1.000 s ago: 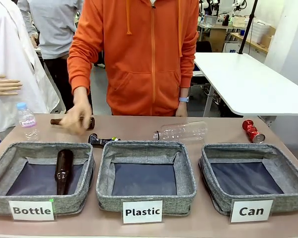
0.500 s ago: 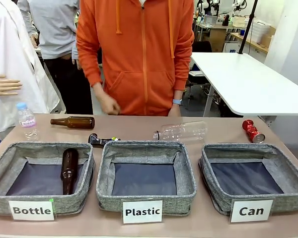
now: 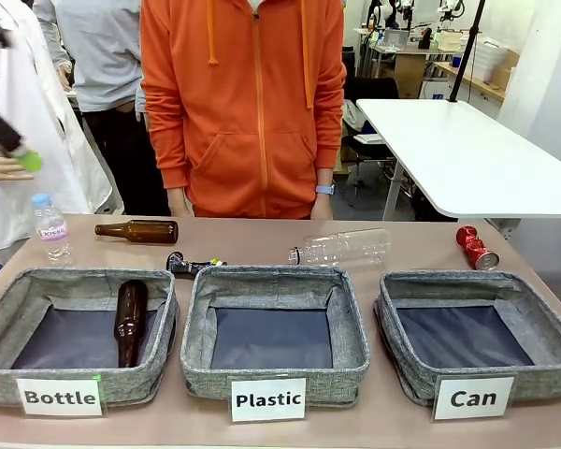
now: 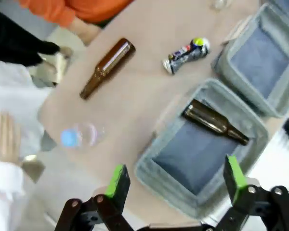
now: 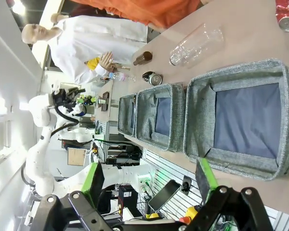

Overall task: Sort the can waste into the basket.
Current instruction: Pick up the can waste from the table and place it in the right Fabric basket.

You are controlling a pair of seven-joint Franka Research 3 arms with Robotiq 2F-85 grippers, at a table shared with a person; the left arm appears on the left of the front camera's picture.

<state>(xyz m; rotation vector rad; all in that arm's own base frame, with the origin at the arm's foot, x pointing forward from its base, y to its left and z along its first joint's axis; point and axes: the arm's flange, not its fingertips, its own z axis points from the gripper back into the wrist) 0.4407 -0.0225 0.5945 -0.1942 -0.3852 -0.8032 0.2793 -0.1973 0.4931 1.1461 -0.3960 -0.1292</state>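
Currently both cans lie outside the Can basket

Two crushed cans are counted. The red can (image 3: 475, 248) is lying on the table just behind the far right corner of the Can basket (image 3: 404, 369). The black can (image 3: 189, 266) is lying by the far rims of the Bottle basket (image 3: 9, 313) and the Plastic basket (image 3: 355, 341), three baskets being set in a row. Two brown bottles are seen, one on the table (image 3: 137, 231) and one inside the Bottle basket (image 3: 128, 321). Two clear plastic bottles are seen, one lying (image 3: 341, 249) and one upright (image 3: 50, 229).

The left gripper (image 4: 176, 178) is held high over the Bottle basket, its jaws spread wide with nothing between them. The right gripper (image 5: 149, 179) is held high off the near side of the Can basket, its jaws likewise spread and empty. The person's hands (image 3: 179, 201) are hung at the far edge.

The card words are read in the front view. From the left wrist view the black can's coloured print is made out from above.
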